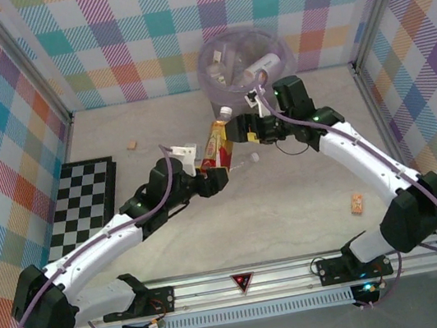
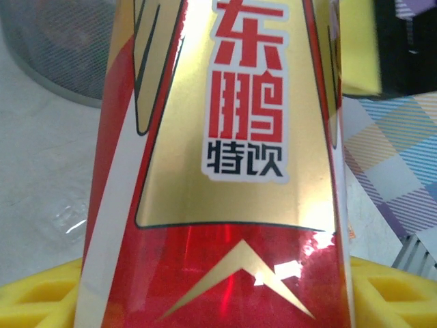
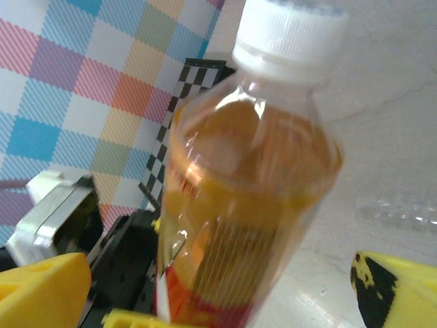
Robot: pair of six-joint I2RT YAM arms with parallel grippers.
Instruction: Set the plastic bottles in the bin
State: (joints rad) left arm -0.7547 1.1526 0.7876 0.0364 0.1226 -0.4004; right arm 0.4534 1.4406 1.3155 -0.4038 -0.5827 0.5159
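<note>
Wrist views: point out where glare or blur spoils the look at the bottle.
Left wrist: the bottle reads sharp, but a white glare streak runs down its gold label and bright spots fleck the red below. Right wrist: the bottle is soft, out of focus, its white cap washed pale; the checked wall behind blurs too.

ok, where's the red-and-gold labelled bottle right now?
In the top view the bottle is mid-table, just short of the bin, top tilted toward it. The left gripper clamps its lower end; the open right gripper is by its neck.
</note>
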